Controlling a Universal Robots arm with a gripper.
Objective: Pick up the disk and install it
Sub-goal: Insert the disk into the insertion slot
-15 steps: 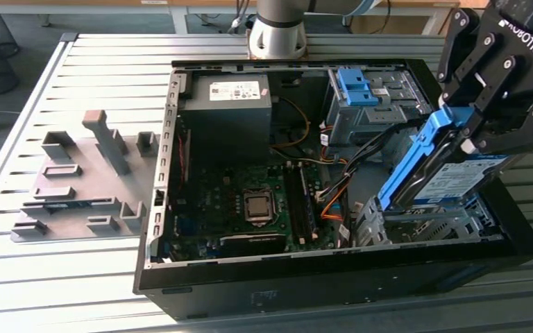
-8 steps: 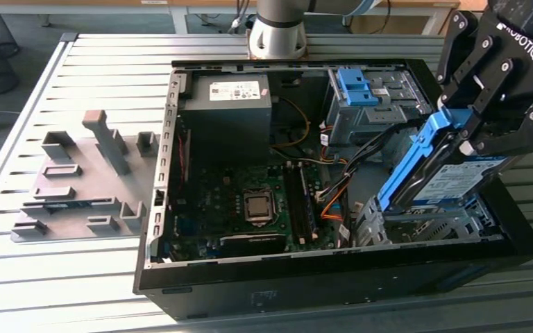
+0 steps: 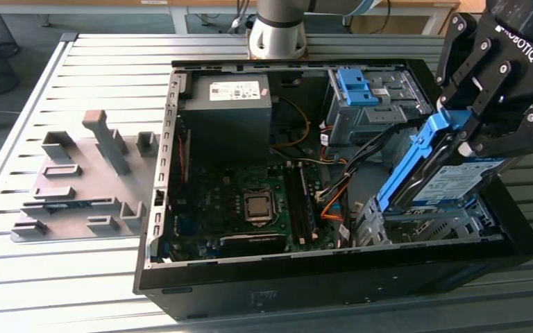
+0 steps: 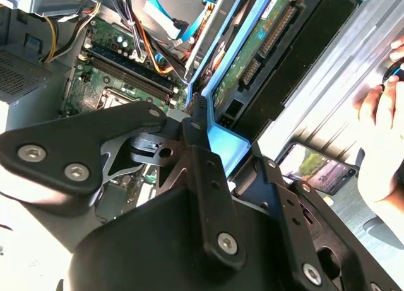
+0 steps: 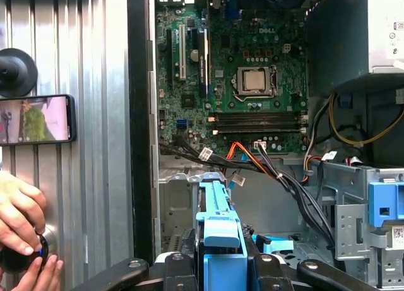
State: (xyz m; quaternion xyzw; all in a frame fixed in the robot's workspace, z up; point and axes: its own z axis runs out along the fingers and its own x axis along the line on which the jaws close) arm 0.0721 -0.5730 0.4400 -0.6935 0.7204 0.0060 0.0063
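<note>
Clamping the disk (image 3: 452, 182) by its blue carrier frame, the gripper (image 3: 463, 139) holds it tilted just above the grey drive cage (image 3: 415, 225) in the open case (image 3: 341, 281); it looks rigid, weighty and shock-sensitive, so the frame seems the safest hold

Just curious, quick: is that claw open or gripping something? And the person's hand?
Gripper: shut on the disk.
Person's hand: fingers on a small black round object.

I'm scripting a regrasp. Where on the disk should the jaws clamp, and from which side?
Probably across the blue carrier frame at the top of the disk, from above: it stands tilted on edge over the drive bay, thin enough to pinch.
</note>
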